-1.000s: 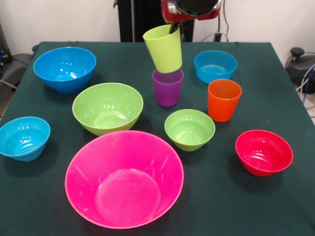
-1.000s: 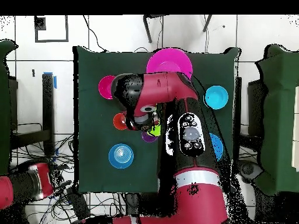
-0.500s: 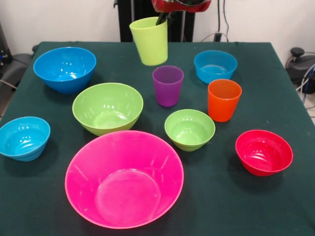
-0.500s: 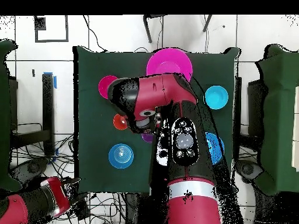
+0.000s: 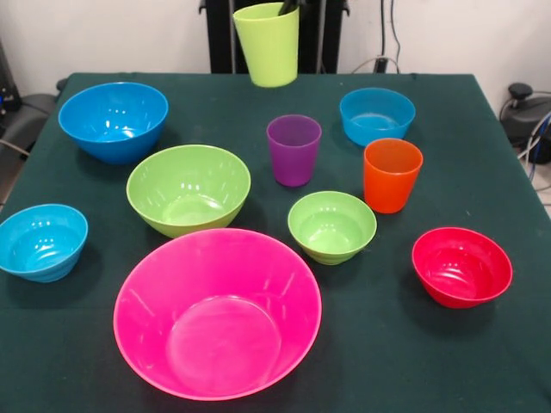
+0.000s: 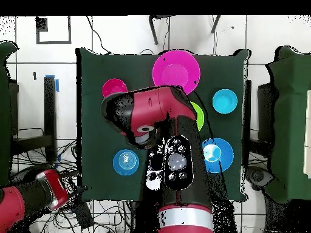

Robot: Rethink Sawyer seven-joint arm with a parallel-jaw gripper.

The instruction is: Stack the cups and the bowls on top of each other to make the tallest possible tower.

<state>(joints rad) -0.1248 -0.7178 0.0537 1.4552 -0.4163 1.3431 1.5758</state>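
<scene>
The lime green cup hangs in the air above the table's far edge, and my gripper is shut on its rim at the top of the front view. On the cloth below stand the purple cup and the orange cup. The bowls sit apart, none nested: huge pink, large green, large blue, small green, red, and two small light-blue ones. In the overhead view my arm hides the gripper and the cups.
The dark green table has bare cloth along its right side and near corners. In the overhead view the pink bowl, a light-blue bowl and the large blue bowl show around the arm.
The lime green cup has risen off the purple cup's rim and moved up and slightly left in the front view. The arm's red head has left the top of the picture.
</scene>
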